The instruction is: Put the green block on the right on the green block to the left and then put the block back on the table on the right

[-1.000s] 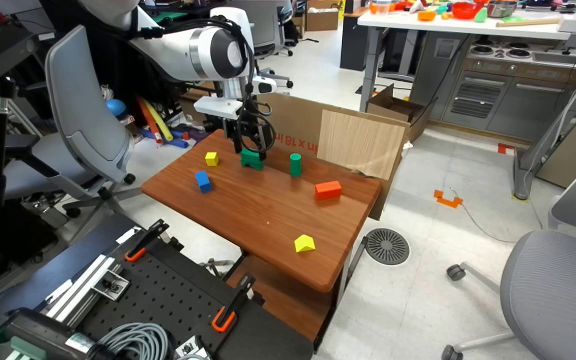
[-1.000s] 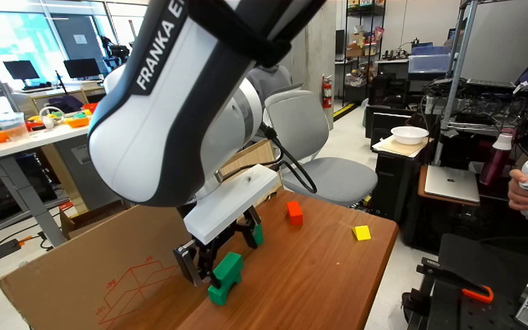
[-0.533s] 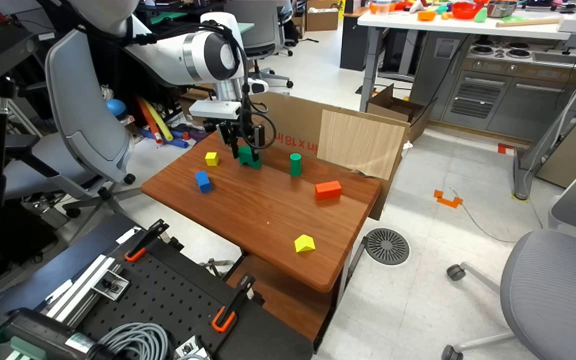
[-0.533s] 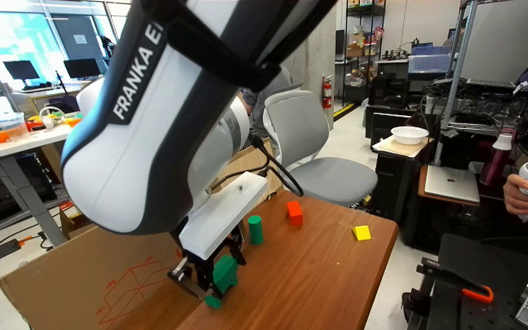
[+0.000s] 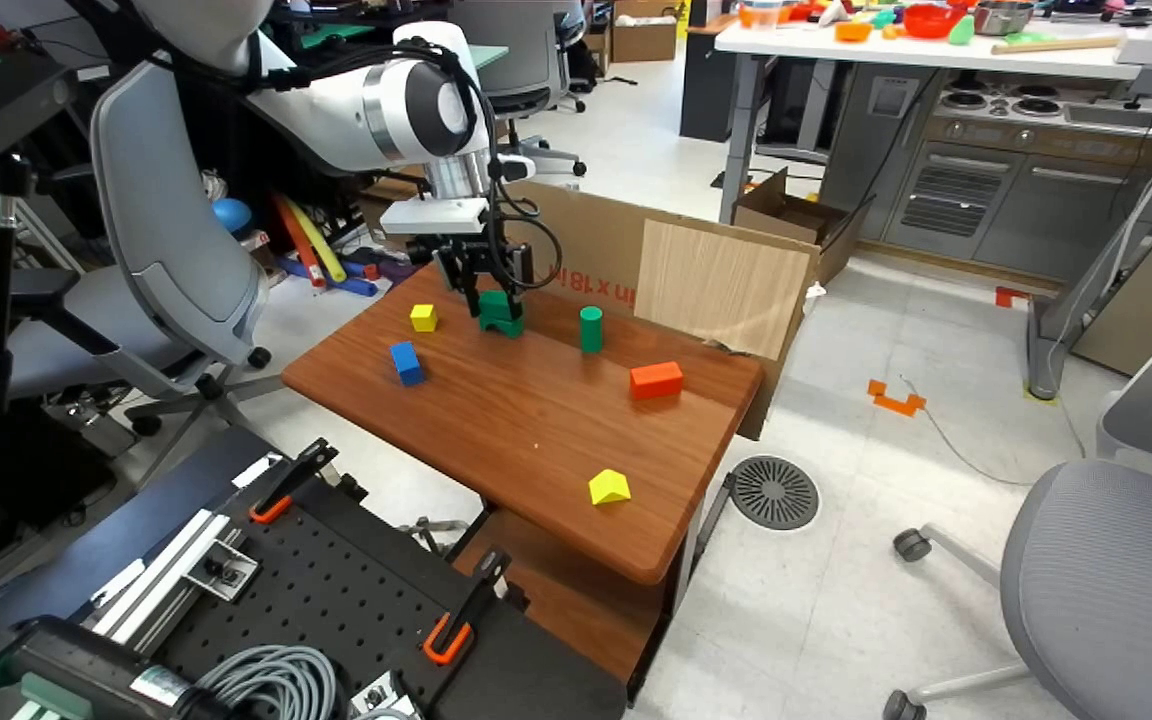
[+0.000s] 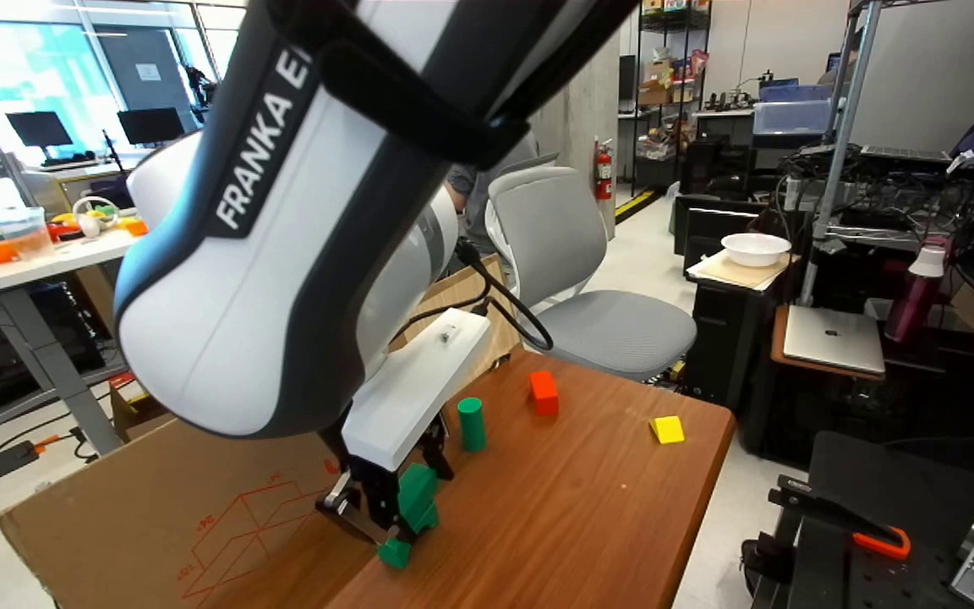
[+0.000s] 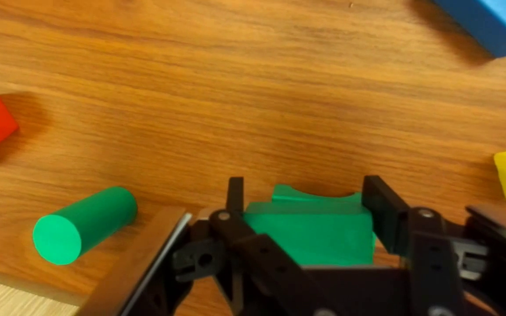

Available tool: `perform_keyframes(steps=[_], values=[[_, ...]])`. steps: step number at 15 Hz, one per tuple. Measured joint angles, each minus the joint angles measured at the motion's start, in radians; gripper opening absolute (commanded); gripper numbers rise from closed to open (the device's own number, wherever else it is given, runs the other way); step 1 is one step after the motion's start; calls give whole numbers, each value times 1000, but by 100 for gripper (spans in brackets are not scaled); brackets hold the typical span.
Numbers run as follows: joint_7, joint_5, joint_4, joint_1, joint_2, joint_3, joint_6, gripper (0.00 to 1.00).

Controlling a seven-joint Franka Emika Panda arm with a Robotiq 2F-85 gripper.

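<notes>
My gripper (image 7: 305, 195) is shut on a rectangular green block (image 7: 319, 237), one finger at each end. Beneath it shows a second green block (image 7: 283, 193) with a curved cut-out, partly covered; in an exterior view this lower block (image 5: 506, 327) rests on the reddish-brown table (image 5: 496, 400). Whether the two blocks touch I cannot tell, though in an exterior view the held block (image 6: 418, 489) looks a little shifted from the lower one (image 6: 394, 554). The far finger is partly hidden there.
An upright green cylinder (image 5: 591, 330) stands nearby, with a red block (image 5: 656, 380) beyond it. A yellow cube (image 5: 423, 318) and a blue block (image 5: 407, 364) lie on the opposite side. A yellow wedge (image 5: 609, 487) is nearer a corner. Cardboard (image 5: 576, 235) lines one table edge.
My gripper came down over the stacked green blocks from an open stance and shut on the upper one. Over the last half second it rose slightly. The loose pieces have not moved.
</notes>
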Motion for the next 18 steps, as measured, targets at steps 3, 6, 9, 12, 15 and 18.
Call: perform_keyframes(steps=[3,6,9,12,15,18], values=[[-1,44,-82,-31,-68,6,-3,43],[-16,143,-193,-98,-156,15,-3,43],[-17,233,-262,-183,-208,7,31,43],[-16,316,-276,-267,-206,-10,68,43],[-7,385,-276,-322,-190,-25,81,43],[28,424,-268,-341,-159,-36,82,43]])
